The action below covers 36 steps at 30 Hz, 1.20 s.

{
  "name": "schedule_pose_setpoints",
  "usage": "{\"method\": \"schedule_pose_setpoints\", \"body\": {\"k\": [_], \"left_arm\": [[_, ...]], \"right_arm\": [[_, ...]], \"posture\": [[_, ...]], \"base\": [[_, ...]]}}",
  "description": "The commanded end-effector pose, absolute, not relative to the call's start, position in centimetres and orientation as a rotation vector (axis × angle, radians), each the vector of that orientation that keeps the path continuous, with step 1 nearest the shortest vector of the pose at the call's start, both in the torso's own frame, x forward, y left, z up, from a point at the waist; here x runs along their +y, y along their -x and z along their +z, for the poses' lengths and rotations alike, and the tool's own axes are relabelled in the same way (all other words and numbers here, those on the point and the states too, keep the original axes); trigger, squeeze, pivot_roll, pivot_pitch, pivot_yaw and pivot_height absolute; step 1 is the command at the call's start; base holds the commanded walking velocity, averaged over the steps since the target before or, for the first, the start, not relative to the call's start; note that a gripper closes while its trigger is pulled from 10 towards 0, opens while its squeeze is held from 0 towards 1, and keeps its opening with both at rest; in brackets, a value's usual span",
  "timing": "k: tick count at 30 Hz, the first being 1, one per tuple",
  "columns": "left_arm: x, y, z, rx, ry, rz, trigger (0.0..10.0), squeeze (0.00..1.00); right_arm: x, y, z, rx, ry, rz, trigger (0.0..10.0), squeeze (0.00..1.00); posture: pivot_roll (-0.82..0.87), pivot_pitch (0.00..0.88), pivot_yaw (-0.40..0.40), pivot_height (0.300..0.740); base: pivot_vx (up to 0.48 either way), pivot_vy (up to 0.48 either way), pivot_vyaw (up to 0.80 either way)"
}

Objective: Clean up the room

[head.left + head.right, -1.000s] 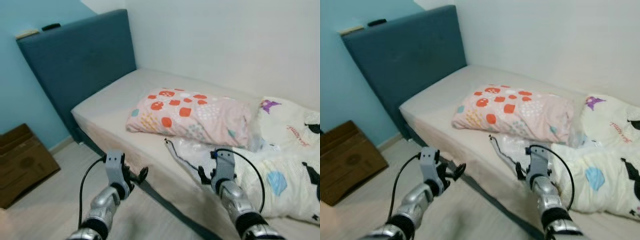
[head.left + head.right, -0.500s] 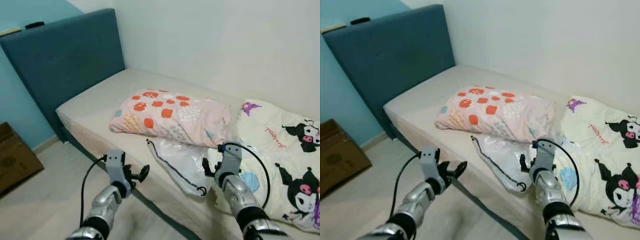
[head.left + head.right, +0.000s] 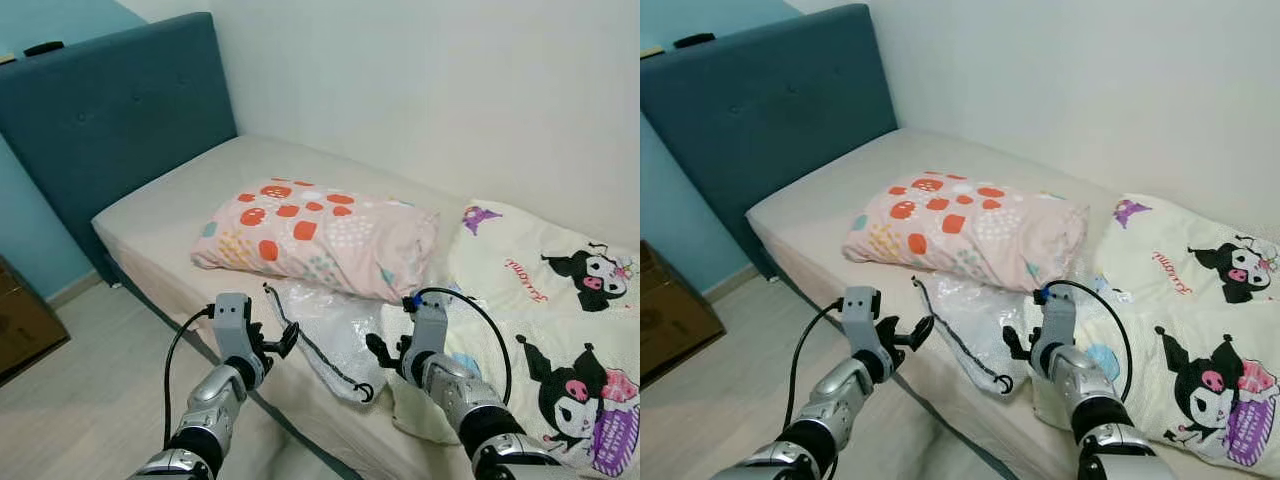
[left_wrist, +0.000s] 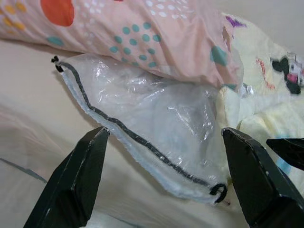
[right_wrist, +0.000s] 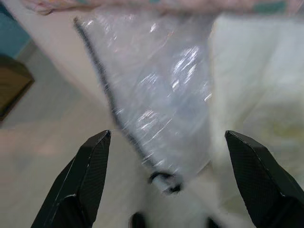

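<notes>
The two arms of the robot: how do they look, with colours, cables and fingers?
Both arms are silver metal with black bands and a grey block at the wrist. A black cable loops from each wrist. The left gripper and right gripper each have two long black fingers. A small blue part sits on the right wrist.

We see a clear, glossy plastic bag [image 4: 156,118], crinkled and catching the light, edged with a dark zipper strip [image 4: 137,142]. The pillow [image 3: 320,235] beside it is soft, matt pink cloth with printed dots. The blanket [image 3: 540,320] looks like plush cream fabric. The headboard [image 3: 110,110] is matt blue upholstery. Our arms are brushed silver metal, with matt black fingers [image 4: 76,185].
</notes>
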<state>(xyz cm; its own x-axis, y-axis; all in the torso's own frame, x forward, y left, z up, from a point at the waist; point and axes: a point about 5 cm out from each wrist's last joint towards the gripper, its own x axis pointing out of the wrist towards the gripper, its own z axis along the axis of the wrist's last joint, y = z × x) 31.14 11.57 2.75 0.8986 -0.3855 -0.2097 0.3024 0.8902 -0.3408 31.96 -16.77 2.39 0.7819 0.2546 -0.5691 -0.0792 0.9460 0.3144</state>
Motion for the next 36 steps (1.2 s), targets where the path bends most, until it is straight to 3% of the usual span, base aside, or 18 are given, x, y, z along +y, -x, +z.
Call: {"method": "schedule_pose_setpoints", "body": {"k": [1,10,20,36], "left_arm": [[12.4,-31.0,2.6,0.279,0.254,-0.353,10.0,0.00],[13.3,-32.0,3.9,0.228,0.101,-0.361,10.0,0.00],[13.0,-31.7,3.7,0.227,0.048,-0.397,10.0,0.00],[12.8,-31.2,3.3,0.228,-0.013,-0.440,10.0,0.00]], "right_arm": [[-16.2,-31.8,2.2,0.682,-0.345,0.207,10.0,0.00],[-15.7,-31.4,1.9,0.772,-0.433,0.239,10.0,0.00],[-16.8,-31.3,1.7,0.823,-0.476,0.125,10.0,0.00],[-16.6,-31.0,1.4,0.870,-0.509,0.105,10.0,0.00]], "posture": [[-0.15,0.038,0.030,0.710],[-0.14,0.043,0.023,0.675],[-0.13,0.043,0.020,0.645],[-0.12,0.055,0.026,0.600]], "base": [[0.000,0.000,0.00],[0.000,0.000,0.00],[0.000,0.000,0.00],[0.000,0.000,0.00]]}}
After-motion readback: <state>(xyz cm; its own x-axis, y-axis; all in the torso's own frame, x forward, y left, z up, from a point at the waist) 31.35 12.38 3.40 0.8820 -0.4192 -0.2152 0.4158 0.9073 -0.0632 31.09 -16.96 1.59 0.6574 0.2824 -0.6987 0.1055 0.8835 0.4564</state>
